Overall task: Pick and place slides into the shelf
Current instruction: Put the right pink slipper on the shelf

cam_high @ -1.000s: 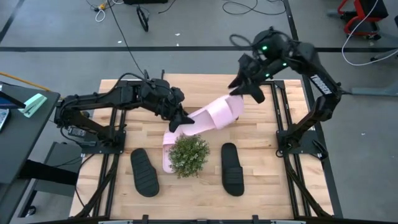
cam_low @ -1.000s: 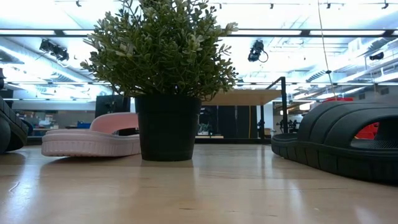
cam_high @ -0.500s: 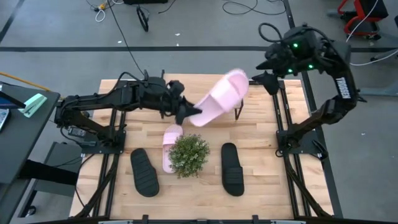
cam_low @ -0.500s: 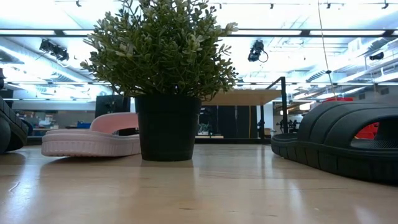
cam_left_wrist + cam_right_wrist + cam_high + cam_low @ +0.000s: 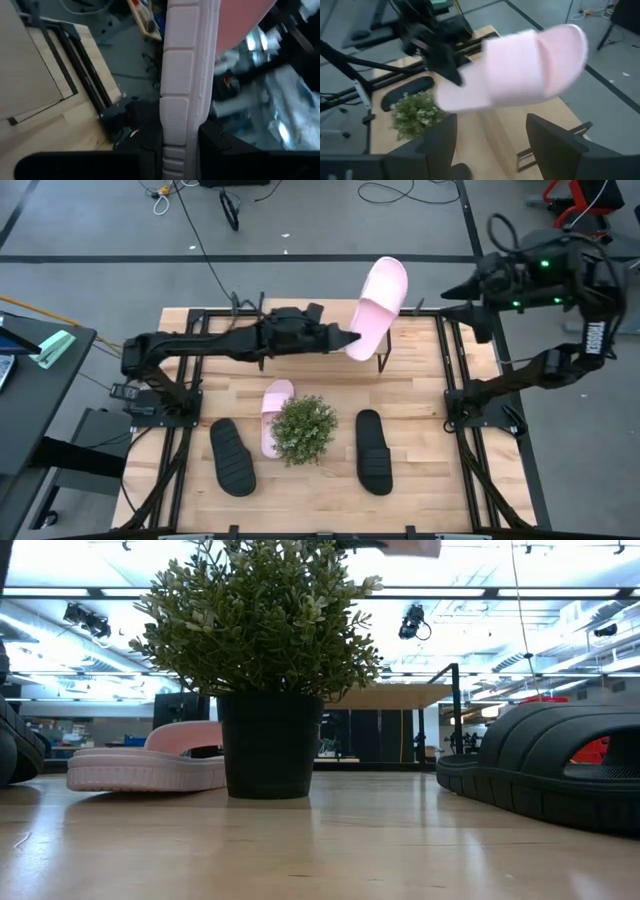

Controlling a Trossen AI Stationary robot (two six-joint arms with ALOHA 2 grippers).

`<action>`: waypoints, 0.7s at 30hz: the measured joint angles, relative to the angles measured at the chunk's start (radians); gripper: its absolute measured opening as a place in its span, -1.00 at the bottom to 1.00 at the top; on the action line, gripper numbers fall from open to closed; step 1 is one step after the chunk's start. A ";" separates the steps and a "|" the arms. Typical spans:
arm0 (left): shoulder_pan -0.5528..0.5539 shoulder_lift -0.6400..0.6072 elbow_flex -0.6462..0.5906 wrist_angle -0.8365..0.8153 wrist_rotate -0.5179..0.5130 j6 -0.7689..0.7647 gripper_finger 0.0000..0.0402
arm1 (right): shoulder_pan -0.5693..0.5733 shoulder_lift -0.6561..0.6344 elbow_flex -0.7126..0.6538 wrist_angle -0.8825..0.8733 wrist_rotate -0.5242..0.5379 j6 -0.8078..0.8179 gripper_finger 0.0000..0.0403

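The left gripper (image 5: pixel 350 337) clamped the heel of a pink slide (image 5: pixel 377 294), raised over the table's far edge. The right gripper (image 5: pixel 452 293) hung beside it, fingers apart and empty. A plant (image 5: pixel 302 429) stood mid-table.

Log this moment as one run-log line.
left gripper: shut on pink slide, lifted over shelf end | right gripper: open, off table | other slides: on table

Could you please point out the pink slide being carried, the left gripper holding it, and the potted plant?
Carried pink slide (image 5: pixel 381 298), high view, on its broad strap.
Left gripper (image 5: pixel 350 337), high view, at the fingertips clamped on the slide's heel end.
Potted plant (image 5: pixel 303 430), high view, on the middle of its foliage.
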State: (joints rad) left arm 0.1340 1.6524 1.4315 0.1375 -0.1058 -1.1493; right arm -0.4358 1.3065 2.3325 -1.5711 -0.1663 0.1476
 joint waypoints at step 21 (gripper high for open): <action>-0.015 0.242 0.000 0.110 -0.335 -0.393 -0.62 | 0.016 -0.075 -0.001 0.000 0.035 -0.057 0.19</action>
State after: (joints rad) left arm 0.1187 1.8949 1.4311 0.2477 -0.4404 -1.5423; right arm -0.4202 1.2312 2.3318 -1.5711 -0.1314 0.0904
